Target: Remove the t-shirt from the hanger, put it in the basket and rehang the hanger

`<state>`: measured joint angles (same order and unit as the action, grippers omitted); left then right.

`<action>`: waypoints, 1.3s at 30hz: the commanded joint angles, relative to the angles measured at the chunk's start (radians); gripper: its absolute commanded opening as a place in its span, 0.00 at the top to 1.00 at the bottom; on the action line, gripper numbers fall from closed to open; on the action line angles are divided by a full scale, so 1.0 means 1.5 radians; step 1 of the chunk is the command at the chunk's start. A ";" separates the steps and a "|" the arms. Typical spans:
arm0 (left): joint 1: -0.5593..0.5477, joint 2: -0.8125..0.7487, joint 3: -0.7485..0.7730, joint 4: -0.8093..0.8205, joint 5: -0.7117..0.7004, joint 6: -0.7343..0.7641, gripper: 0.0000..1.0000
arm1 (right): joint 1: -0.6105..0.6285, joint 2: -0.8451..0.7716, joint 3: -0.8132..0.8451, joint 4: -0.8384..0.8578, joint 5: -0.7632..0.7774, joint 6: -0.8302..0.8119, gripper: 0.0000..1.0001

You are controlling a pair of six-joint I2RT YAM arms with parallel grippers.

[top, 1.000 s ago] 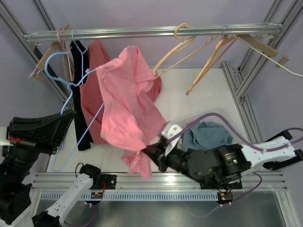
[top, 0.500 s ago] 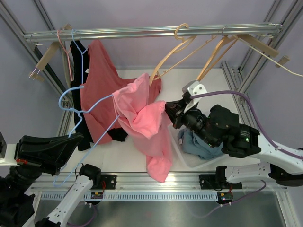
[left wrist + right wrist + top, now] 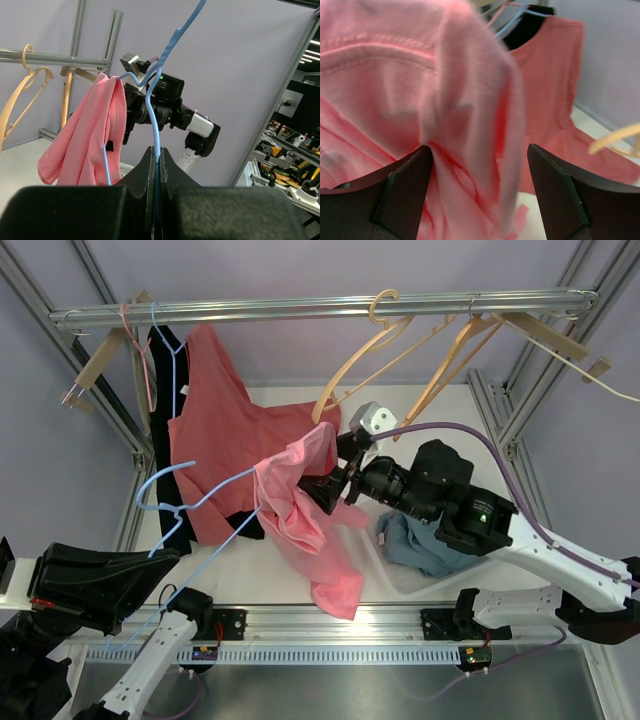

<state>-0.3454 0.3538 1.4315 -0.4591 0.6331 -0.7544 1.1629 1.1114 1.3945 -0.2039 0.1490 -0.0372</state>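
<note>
pink t-shirt (image 3: 300, 520) bunched over blue hanger (image 3: 155, 130), hiding its far arm

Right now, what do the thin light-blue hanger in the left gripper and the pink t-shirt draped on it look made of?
The thin light-blue hanger looks like plastic-coated wire, though that is a guess: it is slender, smooth and bent into shape. The pink t-shirt looks like a soft matte knit, likely cotton: it hangs in limp folds and has stitched seams.
</note>
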 commanded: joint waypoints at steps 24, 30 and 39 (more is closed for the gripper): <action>0.002 0.053 0.161 -0.037 -0.102 0.114 1.00 | -0.024 0.000 0.423 -0.151 0.144 0.008 1.00; 0.002 0.058 0.132 -0.038 -0.115 0.118 1.00 | -0.024 0.089 0.642 -0.267 0.253 -0.063 1.00; 0.002 0.064 0.102 -0.037 -0.127 0.131 1.00 | -0.029 0.011 0.416 -0.172 0.399 -0.140 1.00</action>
<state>-0.3454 0.4213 1.5913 -0.5365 0.4622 -0.5758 1.1294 1.1545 2.1338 -0.4759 0.6544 -0.1837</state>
